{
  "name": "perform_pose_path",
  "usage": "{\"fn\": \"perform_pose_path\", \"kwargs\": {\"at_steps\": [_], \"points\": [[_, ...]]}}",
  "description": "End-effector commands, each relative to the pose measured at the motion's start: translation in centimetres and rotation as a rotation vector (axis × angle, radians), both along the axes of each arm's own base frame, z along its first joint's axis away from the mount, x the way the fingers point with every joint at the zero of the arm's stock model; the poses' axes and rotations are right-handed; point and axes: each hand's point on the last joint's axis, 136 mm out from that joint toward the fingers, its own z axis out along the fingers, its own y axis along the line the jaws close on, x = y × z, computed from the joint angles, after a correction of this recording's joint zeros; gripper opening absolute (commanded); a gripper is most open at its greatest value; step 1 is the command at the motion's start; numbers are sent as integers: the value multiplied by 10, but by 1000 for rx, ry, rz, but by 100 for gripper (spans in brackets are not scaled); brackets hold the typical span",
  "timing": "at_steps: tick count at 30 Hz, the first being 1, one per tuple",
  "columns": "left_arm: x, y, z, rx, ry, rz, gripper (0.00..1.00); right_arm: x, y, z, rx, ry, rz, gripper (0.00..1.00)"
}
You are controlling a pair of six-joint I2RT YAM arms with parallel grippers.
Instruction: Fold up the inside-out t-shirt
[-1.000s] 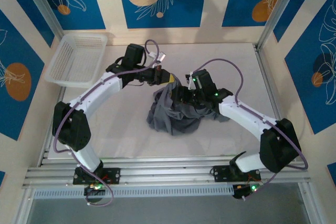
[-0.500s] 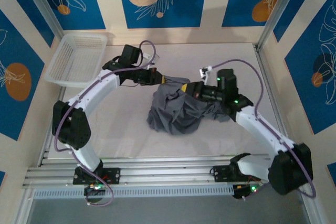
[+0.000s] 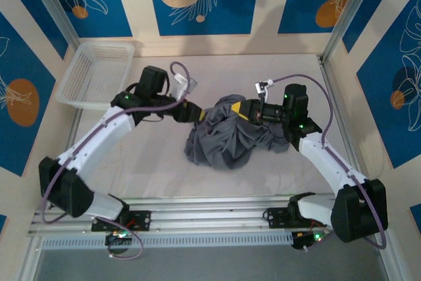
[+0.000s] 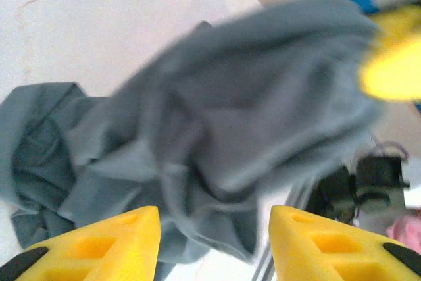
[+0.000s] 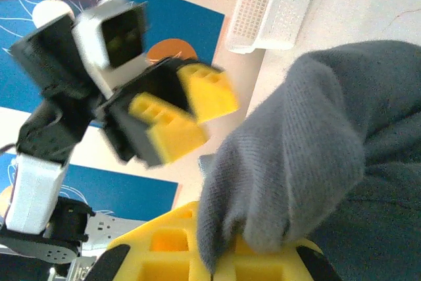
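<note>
Right fingers (image 5: 174, 248) clamped tight on a fold of the inside-out t-shirt (image 3: 227, 139) at the heap's far edge. Left fingers (image 4: 125, 241) parted, empty, just beside that fold. Shirt bunched mid-counter (image 3: 151, 162), white basket (image 3: 99, 74) well apart.

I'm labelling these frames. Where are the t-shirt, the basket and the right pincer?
t-shirt (image 3: 227, 139): top view, middle of the crumpled heap.
basket (image 3: 99, 74): top view, its bare floor.
right pincer (image 5: 218, 269): right wrist view, between its fingertips.

Bright even light; motion-blurred t-shirt (image 4: 250, 97) close-up.
</note>
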Motion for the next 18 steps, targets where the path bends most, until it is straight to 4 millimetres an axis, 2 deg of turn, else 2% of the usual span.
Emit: {"fn": "perform_pose_path", "kwargs": {"at_steps": [1,6,10,13,16,18], "points": [[-22,-8,-37,139,-82,-110,47,-4,4,4,8,-9,49,0],[8,-18,-59,186,-68,-27,55,-6,8,8,7,-18,64,0],[23,-29,-65,179,-79,-19,58,-8,11,9,6,-24,72,0],[25,-35,-75,184,-55,-40,49,-7,10,7,5,-11,62,0],[25,-31,-89,246,-58,-49,35,-2,8,3,2,18,35,0],[26,-24,-91,281,-77,-37,24,-1,5,1,1,30,24,0]]}}
